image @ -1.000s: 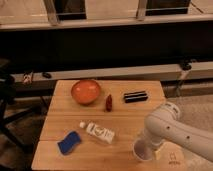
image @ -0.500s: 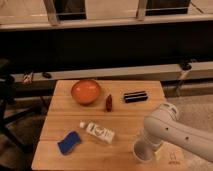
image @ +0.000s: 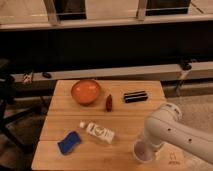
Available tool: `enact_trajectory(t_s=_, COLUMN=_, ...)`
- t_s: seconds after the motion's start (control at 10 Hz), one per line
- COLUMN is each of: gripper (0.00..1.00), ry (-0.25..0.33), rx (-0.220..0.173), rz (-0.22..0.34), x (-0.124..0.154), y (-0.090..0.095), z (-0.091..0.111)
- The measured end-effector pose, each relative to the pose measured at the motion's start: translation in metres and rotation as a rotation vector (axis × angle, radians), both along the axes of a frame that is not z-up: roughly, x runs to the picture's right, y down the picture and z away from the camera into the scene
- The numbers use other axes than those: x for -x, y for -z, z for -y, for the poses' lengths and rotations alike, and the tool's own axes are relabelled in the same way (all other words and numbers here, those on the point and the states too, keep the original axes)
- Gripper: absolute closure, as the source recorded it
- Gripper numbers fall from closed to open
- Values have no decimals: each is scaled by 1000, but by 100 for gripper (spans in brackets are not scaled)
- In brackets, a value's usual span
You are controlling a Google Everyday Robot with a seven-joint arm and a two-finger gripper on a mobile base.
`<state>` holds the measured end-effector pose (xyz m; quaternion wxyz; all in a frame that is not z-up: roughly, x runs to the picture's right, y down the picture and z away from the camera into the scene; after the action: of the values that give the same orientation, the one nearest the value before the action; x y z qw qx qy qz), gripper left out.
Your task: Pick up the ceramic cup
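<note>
The ceramic cup [image: 141,151] sits at the tabletop's [image: 125,117] near right edge, with my gripper [image: 149,146] at it, partly hidden by the arm. Its grip I cannot tell; I judge lifting is left.

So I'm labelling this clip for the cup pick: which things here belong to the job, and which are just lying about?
Job:
- cup, near the table's front right edge, partly behind the arm
- gripper, down by the cup, hidden behind the arm

Lying about:
- orange bowl
- small red item
- black case
- white tube
- blue sponge
- table
</note>
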<state>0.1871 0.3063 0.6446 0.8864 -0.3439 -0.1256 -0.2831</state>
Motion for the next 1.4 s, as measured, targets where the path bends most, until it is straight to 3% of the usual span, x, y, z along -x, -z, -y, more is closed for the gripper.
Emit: enact_trajectory(t_s=1.4, gripper=20, ry=-14, rx=-46, rz=11, x=-10, y=25, z=13)
